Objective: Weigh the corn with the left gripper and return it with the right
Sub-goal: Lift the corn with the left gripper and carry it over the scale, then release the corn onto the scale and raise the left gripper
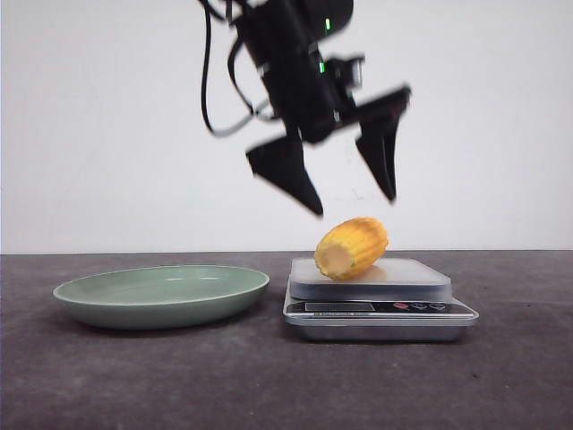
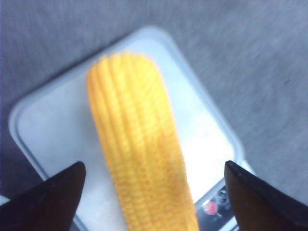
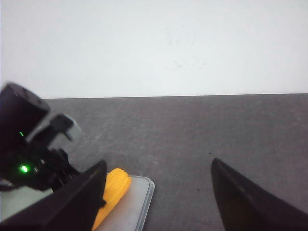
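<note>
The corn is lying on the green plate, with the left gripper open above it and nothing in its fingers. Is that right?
Not quite. The corn lies on the scale, not on the green plate, which sits beside the scale. The front view shows this. The rest holds: the left gripper hangs open above the corn with nothing between its fingers.

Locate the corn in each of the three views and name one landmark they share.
Front view: the corn lies on the scale, right of centre.
Left wrist view: it fills the centre, between the open black fingers.
Right wrist view: only its end shows, low at the left.
Shared landmark: the scale's pale platform.
</note>
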Tool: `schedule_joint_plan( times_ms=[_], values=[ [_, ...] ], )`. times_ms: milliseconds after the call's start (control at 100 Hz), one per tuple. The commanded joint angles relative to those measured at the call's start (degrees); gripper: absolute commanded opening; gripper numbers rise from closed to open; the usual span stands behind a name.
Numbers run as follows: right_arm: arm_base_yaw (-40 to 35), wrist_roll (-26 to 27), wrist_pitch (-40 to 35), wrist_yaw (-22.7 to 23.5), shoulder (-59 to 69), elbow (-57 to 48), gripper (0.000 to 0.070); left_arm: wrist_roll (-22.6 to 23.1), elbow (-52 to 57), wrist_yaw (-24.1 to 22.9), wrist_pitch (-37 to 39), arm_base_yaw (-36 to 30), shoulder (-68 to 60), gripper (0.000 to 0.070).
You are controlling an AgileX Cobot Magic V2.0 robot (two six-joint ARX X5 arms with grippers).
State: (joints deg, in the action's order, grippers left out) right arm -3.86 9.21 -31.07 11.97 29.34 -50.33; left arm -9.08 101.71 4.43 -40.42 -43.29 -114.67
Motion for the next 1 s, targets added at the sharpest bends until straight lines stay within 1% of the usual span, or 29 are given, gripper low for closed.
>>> schedule_joint_plan(
  times_ms=[0,130,220,330,490,610,660,700,810,880,990],
  values=[
    [-0.2,-0.2,0.3,0.0,0.1,-1.0,0.0431,2.5,3.4,-2.7,-0.2,-0.6,3.1,0.0554],
    [-0.2,-0.2,0.2,0.1,0.1,-1.0,0.0431,5.9,4.0,-9.6,-0.9,1.4,10.1,0.0552],
    [-0.2,-0.2,0.1,0.1,0.1,-1.0,0.0431,7.0,4.0,-12.5,-3.1,4.9,15.6,0.0551],
    [-0.2,-0.2,0.1,0.3,0.1,-1.0,0.0431,6.9,4.0,-13.9,-7.6,12.1,22.9,0.0548],
    [-0.2,-0.2,-0.5,1.2,0.1,-1.0,0.0431,6.9,4.0,-16.5,-14.9,25.3,34.1,0.0543],
    [-0.2,-0.2,-0.6,1.7,0.1,-1.0,0.0431,6.2,4.0,-16.5,-19.3,34.3,43.0,0.0543],
    [-0.2,-0.2,-0.6,1.8,0.1,-1.0,0.0431,5.8,4.0,-16.5,-20.3,37.1,47.5,0.0543],
    [-0.2,-0.2,-0.6,1.8,0.1,-1.0,0.0431,5.7,4.0,-16.5,-20.9,38.1,50.3,0.0543],
    [-0.3,-0.2,-0.7,1.7,0.1,-1.0,0.0431,5.0,3.8,-15.8,-21.9,38.0,58.7,0.0543],
    [-0.7,-0.3,-0.9,1.7,0.1,-1.0,0.0431,4.6,3.6,-13.4,-23.1,36.7,63.7,0.0543],
    [-1.4,-0.4,-1.4,1.7,0.1,-1.0,0.0431,1.8,2.4,-10.4,-26.2,35.6,70.7,0.0543]
  ],
)
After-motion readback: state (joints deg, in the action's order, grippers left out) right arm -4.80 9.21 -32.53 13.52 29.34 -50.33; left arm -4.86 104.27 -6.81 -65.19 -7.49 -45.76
